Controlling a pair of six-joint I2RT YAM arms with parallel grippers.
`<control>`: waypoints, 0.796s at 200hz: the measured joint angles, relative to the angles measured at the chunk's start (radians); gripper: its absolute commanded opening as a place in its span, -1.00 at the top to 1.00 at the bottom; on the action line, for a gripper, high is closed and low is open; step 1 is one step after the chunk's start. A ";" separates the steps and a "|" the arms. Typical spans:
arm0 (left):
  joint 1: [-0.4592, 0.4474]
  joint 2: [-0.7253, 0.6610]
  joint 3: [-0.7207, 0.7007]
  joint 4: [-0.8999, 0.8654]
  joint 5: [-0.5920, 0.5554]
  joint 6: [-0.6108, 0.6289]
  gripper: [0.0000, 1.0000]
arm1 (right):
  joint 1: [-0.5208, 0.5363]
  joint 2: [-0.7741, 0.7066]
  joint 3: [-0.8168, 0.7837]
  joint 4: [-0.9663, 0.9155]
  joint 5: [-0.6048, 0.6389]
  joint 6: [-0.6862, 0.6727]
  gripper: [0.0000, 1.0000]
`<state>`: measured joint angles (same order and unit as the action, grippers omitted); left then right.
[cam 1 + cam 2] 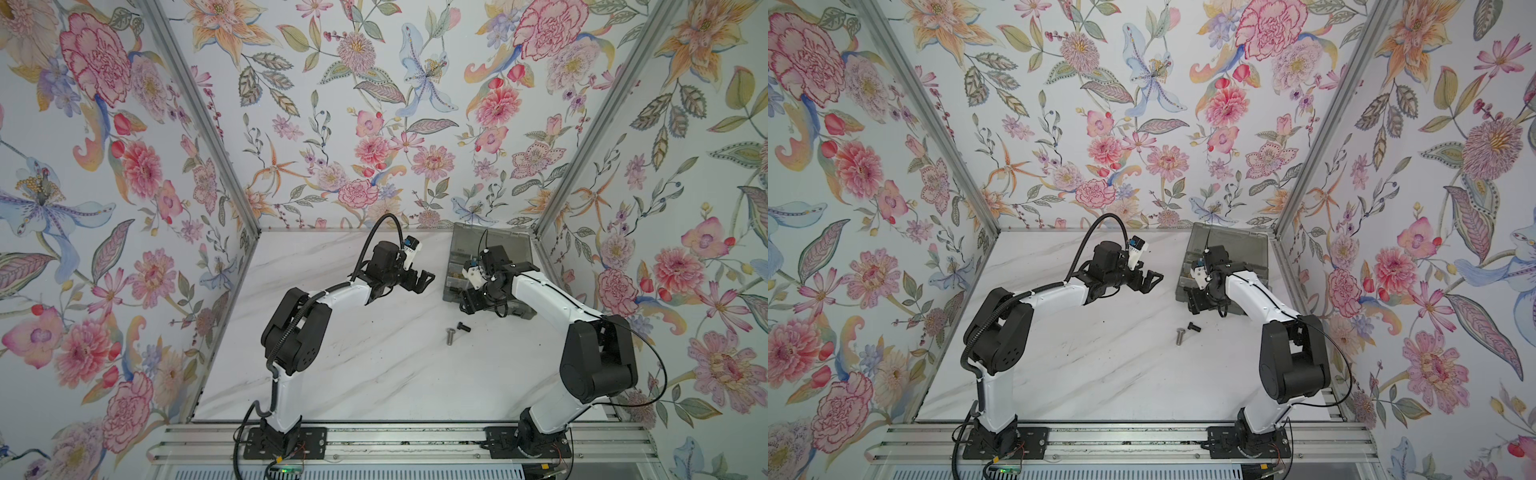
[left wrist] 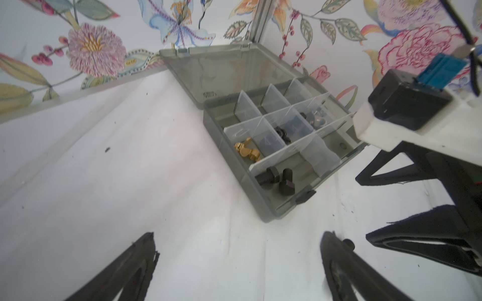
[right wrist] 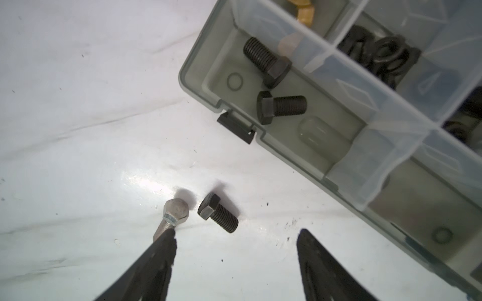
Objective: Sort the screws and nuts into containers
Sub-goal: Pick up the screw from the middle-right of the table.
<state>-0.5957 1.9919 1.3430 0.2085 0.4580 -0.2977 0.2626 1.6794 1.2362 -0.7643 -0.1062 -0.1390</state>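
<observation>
Both top views hang high above the arm bases and look steeply down on the whole table (image 1: 374,374), and their pictures nearly match. The left wrist camera sits behind the left claw (image 2: 240,234). It looks low and forward between the spread fingers (image 2: 125,271) at the organizer box (image 2: 208,75) well ahead. The right wrist camera rides close over the table behind the right claw (image 3: 237,231), facing the box's near corner. Both wrist views share the compartment holding two black screws (image 3: 268,62).
</observation>
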 measured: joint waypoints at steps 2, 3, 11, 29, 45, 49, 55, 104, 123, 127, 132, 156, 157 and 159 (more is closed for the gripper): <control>0.000 -0.001 -0.007 -0.001 -0.002 0.000 -0.99 | 0.002 0.004 0.000 -0.002 0.003 -0.006 -0.51; 0.000 -0.001 -0.010 -0.002 -0.002 -0.001 -0.99 | 0.003 0.005 0.000 -0.002 0.005 -0.009 -0.51; 0.000 -0.008 -0.037 -0.005 -0.014 -0.003 -0.99 | 0.011 0.022 0.000 -0.006 0.017 -0.034 -0.50; 0.003 -0.021 -0.072 -0.014 -0.031 -0.006 -0.99 | 0.020 0.055 0.000 -0.013 0.046 -0.076 -0.51; 0.007 -0.034 -0.080 -0.023 -0.049 -0.006 -0.99 | 0.029 0.071 0.000 -0.018 0.066 -0.101 -0.50; 0.008 -0.037 -0.080 -0.023 -0.051 -0.006 -0.99 | 0.031 0.074 0.000 -0.019 0.070 -0.105 -0.49; 0.009 -0.043 -0.080 -0.022 -0.055 -0.006 -0.99 | 0.035 0.079 0.000 -0.020 0.075 -0.113 -0.49; 0.014 -0.056 -0.079 -0.023 -0.073 -0.006 -0.99 | 0.079 0.132 0.000 -0.023 0.100 -0.146 -0.46; 0.014 -0.056 -0.080 -0.023 -0.074 -0.006 -0.99 | 0.092 0.146 0.000 -0.026 0.106 -0.153 -0.43; 0.014 -0.056 -0.080 -0.023 -0.074 -0.006 -0.99 | 0.093 0.149 0.000 -0.026 0.108 -0.154 -0.43; 0.014 -0.056 -0.079 -0.024 -0.074 -0.006 -0.99 | 0.096 0.153 0.000 -0.026 0.110 -0.156 -0.42; 0.015 -0.056 -0.079 -0.024 -0.077 -0.006 -0.99 | 0.098 0.167 -0.001 -0.028 0.118 -0.162 -0.37; 0.015 -0.056 -0.080 -0.024 -0.077 -0.007 -0.99 | 0.098 0.167 -0.001 -0.028 0.119 -0.162 -0.37; 0.015 -0.056 -0.079 -0.024 -0.078 -0.006 -0.99 | 0.098 0.168 -0.001 -0.028 0.119 -0.163 -0.36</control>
<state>-0.5804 1.9358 1.2636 0.1848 0.3801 -0.3042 0.3607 1.8473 1.2350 -0.7925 0.0128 -0.3019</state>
